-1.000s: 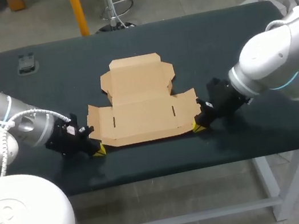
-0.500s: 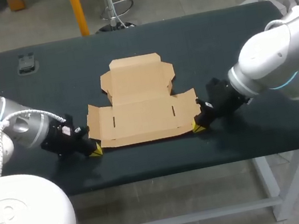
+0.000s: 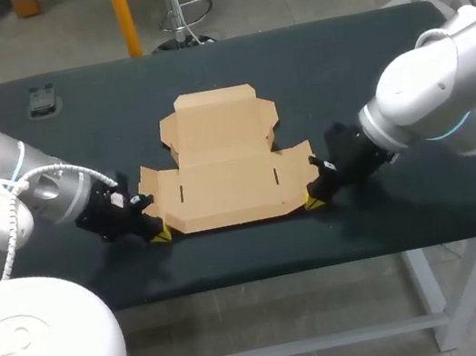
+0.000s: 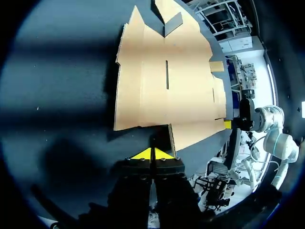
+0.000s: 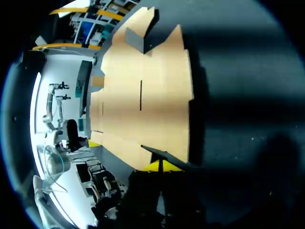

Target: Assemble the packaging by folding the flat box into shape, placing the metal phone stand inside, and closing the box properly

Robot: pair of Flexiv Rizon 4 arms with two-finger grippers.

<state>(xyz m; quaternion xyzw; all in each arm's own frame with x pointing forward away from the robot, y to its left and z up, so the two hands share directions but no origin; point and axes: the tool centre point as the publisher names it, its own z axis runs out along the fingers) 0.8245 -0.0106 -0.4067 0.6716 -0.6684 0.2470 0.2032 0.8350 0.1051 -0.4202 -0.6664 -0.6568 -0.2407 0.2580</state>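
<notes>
Two end effectors (image 3: 158, 235) (image 3: 313, 202), closed, at flat box (image 3: 221, 158) corners

L arm (image 3: 10, 195) comes in from my left side, elbow bent, L wrist (image 3: 108, 214) angled down & inward. L gripper (image 3: 158, 234) sits low, yellow tips pressed together w/ no gap, pointing toward the middle. R arm (image 3: 431, 93) mirrors it from my right. R wrist (image 3: 351, 156) slopes down, R gripper (image 3: 313, 202) low, tips likewise together, facing the L one.

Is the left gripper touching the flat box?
Cannot tell. Left wrist view: left gripper sits by a corner of the flat box; no plain gap or contact.
</notes>
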